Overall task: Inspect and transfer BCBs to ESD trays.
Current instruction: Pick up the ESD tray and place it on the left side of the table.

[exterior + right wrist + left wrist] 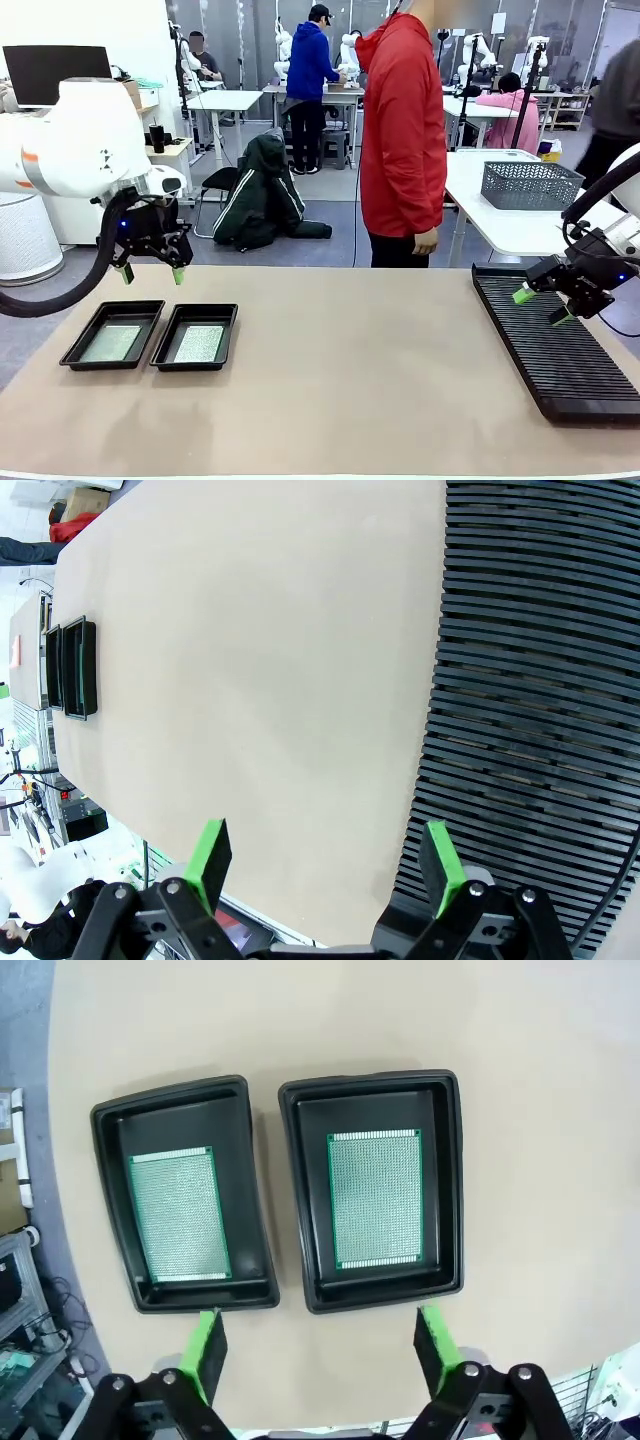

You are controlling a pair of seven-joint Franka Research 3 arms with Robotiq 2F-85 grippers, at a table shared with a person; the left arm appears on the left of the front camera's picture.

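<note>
Left wrist view shows both BCBs point(375, 1198) lying flat in the ESD trays point(300, 1200); with our left gripper point(325, 1345) and right gripper point(326, 865) wide open and empty, careless descent risks clipping a rim.

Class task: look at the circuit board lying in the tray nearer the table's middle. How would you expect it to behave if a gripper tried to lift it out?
The BCB looks thin and flat, so probably stiff and light. It lies flush on the ESD tray floor inside raised walls, so its edges may be hard to reach. Its perforated face seems smooth; it might slide when pushed.
</note>
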